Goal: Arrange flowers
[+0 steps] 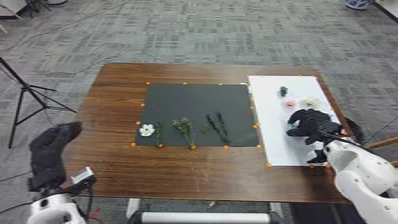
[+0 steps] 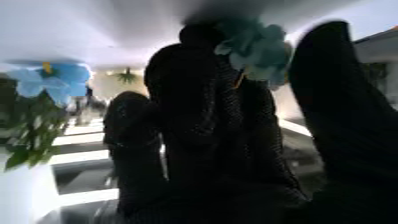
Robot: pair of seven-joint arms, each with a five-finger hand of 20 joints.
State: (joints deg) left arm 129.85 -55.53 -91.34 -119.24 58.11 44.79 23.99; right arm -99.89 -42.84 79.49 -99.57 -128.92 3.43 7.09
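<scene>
White board (image 1: 282,145) on the brown table (image 1: 178,175) bears a pink flower (image 1: 290,104) just beside a cream flower (image 1: 310,102), with the right hand (image 1: 311,121) near them, its fingers curled and its thumb apart; a blue-green flower (image 2: 262,52) shows between, whether touched I cannot tell. Next to the board, a dark mat (image 1: 197,100) carries a white flower (image 1: 147,130) and green stems (image 1: 184,129), and farther out the left hand (image 1: 49,155) is mostly closed near the table's left edge.
</scene>
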